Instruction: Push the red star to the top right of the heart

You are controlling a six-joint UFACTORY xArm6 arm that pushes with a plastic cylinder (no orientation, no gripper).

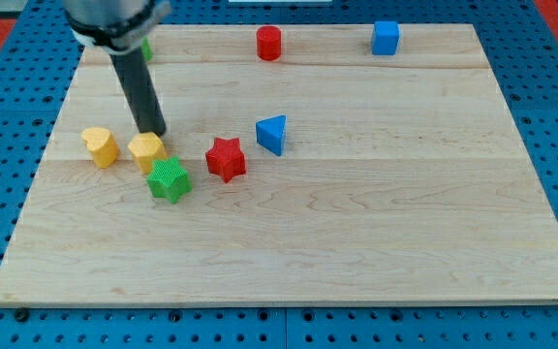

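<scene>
My tip (156,132), a bare rod with no claw to open or clench, rests left of centre just above a yellow block (147,151); red star (226,159) right of it, yellow heart (100,146) far left; green star (170,179) risks being shoved along.

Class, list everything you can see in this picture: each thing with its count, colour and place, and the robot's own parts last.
Board: one, pale wood, fills most of the view.
Red star: one, left of centre.
Green star: one, lower left of the red star.
Yellow heart: one, far left.
Yellow block: one, shape unclear, between heart and green star.
Blue triangle: one, upper right of the red star.
Red cylinder: one, top edge.
Blue cube: one, top right.
Green block: one, top left, mostly hidden.
My tip: one, dark, just above the yellow block.
</scene>
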